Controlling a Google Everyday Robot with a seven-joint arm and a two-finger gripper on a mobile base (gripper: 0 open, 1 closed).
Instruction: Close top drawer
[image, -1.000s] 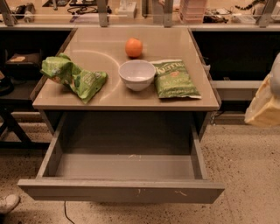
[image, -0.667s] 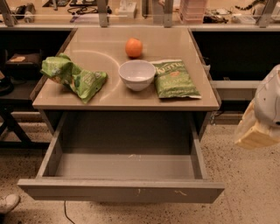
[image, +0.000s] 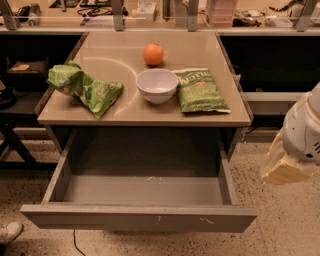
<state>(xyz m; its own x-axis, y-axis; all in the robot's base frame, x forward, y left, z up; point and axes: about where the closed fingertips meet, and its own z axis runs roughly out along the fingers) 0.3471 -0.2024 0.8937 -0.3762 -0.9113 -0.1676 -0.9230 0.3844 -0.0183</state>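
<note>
The top drawer (image: 140, 218) is a wide, deep grey metal drawer. It stands pulled fully out from under the tan tabletop (image: 150, 107), and its inside is empty. Its flat front faces me and has small pale scratches right of centre. My gripper (image: 281, 167) hangs at the right edge of the view. It is level with the drawer's right side and apart from it. It looks like a pale cream wedge under the white arm (image: 305, 130).
On the tabletop lie a crumpled green bag (image: 84, 87), a white bowl (image: 157, 85), an orange (image: 153, 54) and a flat green chip bag (image: 200, 90). Dark shelving stands on both sides. A shoe (image: 9, 232) shows at the bottom left. The floor is speckled.
My arm and gripper have moved down and left, from the right edge of the view toward the drawer's right side. The drawer and the items on the table have not moved.
</note>
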